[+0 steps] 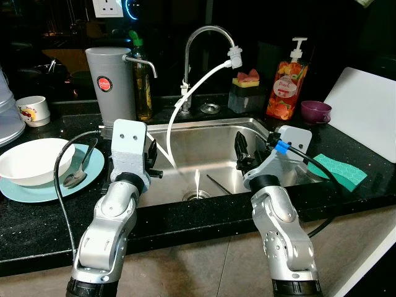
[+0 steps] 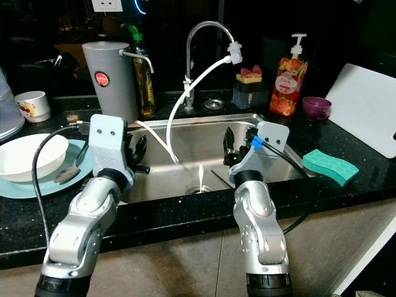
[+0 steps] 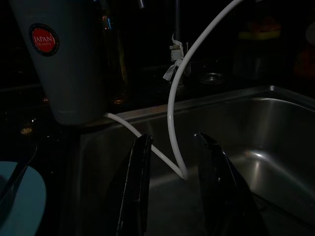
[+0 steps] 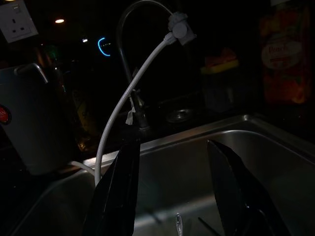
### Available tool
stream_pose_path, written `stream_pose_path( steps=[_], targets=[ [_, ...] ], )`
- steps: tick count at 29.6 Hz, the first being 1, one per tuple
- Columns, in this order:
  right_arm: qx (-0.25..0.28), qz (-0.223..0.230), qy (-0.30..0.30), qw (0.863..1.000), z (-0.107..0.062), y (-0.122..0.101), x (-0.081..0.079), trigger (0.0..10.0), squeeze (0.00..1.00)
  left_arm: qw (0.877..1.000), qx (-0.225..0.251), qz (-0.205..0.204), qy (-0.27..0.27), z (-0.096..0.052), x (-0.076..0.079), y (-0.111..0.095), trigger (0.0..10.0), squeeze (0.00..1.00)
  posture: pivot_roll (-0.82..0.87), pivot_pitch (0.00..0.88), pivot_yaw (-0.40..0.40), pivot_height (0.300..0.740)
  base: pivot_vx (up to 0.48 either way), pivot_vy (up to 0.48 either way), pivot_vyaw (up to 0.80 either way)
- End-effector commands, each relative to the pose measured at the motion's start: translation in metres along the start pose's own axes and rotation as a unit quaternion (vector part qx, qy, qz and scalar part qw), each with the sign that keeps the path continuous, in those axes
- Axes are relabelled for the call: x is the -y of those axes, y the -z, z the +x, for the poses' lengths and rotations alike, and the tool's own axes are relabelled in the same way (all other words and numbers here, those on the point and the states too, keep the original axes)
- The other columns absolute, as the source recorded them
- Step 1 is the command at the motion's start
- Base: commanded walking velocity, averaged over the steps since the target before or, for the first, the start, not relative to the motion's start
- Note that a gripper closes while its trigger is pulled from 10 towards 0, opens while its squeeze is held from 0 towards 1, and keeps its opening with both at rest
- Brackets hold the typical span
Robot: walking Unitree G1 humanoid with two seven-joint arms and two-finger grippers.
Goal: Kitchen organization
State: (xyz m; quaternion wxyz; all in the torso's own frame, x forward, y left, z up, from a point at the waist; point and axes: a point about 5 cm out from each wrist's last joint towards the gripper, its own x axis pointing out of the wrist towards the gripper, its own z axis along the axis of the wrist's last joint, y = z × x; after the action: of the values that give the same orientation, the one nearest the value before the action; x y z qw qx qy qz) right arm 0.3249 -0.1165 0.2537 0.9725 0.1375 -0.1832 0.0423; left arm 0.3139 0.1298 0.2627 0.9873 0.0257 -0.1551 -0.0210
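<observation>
My head's stereo pair looks forward and down over the black counter at the stainless steel sink, while both wrist cameras sit low and close, facing its curved chrome tap, which all views share.

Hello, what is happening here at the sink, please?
The robot stands at the steel sink with both arms held over it. The left claw and right claw are open and hold nothing. A white utensil lies near the drain. A white bowl and spoon wait on the teal plate.
</observation>
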Motion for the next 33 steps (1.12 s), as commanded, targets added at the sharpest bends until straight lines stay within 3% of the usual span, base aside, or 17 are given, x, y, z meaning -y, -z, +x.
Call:
stream_pose_path(
  steps=[1, 33],
  targets=[
    [0.0, 0.003, 0.002, 1.0, 0.0002, 0.0004, -0.0001, 10.0, 0.0, 1.0, -0.006, -0.001, 0.003, -0.0006, 0.0008, 0.0011, 10.0, 0.0, 0.18, 0.066, -0.011, 0.74, 0.0, 0.0, 0.0],
    [0.003, 0.001, 0.001, 1.0, 0.0014, -0.0003, 0.0004, 10.0, 0.0, 1.0, -0.004, -0.002, 0.007, 0.0007, 0.0027, 0.0011, 10.0, 0.0, 0.18, 0.056, -0.01, 0.74, 0.0, 0.0, 0.0]
  ],
)
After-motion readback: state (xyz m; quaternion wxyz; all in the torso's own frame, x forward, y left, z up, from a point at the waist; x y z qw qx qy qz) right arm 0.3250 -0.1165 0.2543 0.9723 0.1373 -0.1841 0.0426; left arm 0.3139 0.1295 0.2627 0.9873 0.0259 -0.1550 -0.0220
